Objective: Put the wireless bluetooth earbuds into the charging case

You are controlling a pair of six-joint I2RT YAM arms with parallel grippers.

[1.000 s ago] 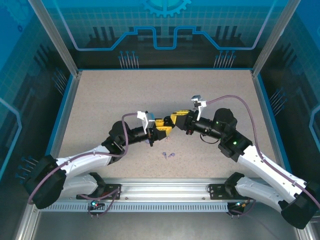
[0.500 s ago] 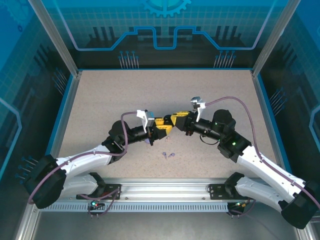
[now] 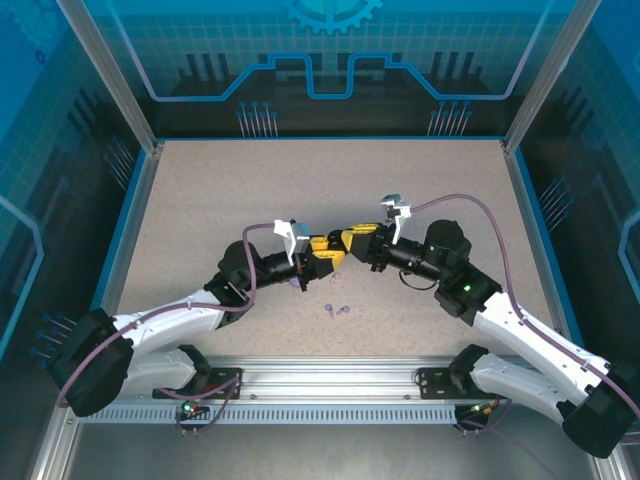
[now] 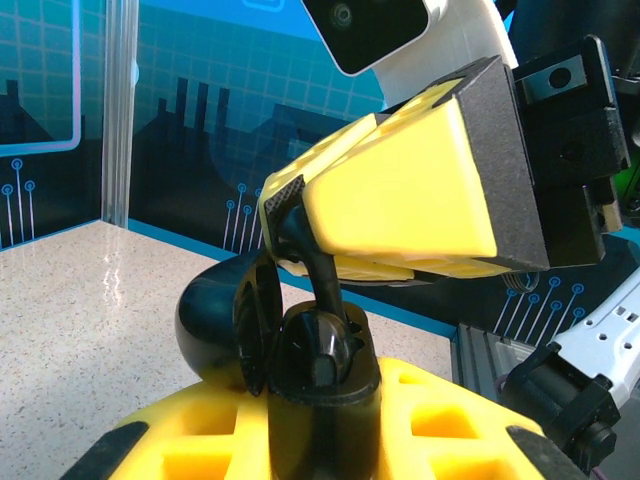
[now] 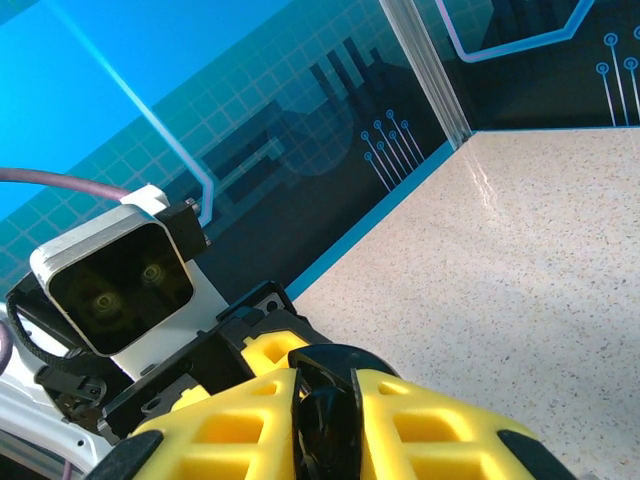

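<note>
- Purple earbuds are lying loose on the desk, a pair close together, just nearer the arm bases than the two hands. The top view is giving this.
- Left hand is sitting clamped on the black charging case. The base is wedged between the yellow fingers, and the lid is hanging open to one side.
- Right hand is pinching a black earbud by the bud end, with the stem pointing down into the case's well. I cannot tell whether it is fully seated or just touching.
- Handling, as I am judging it:
  - The earbud is looking near weightless, hard and glossy, so it is likely slippery and apt to squirt out of a tight pinch.
  - The bud end is looking like the right hold, since it is leaving the stem free to drop in.
  - The case is looking rigid and smooth, and a low grip on the base is keeping the hinge and lid clear.
- Views:
  - The left wrist view is showing the stem, the open lid and the line-up at close range.
  - The top view is reducing all that to two yellow hands meeting tip to tip at mid-desk.
  - The right wrist view is showing a dark lump between its own fingers and the left wrist camera facing it, with bare desk running off beyond.
</note>
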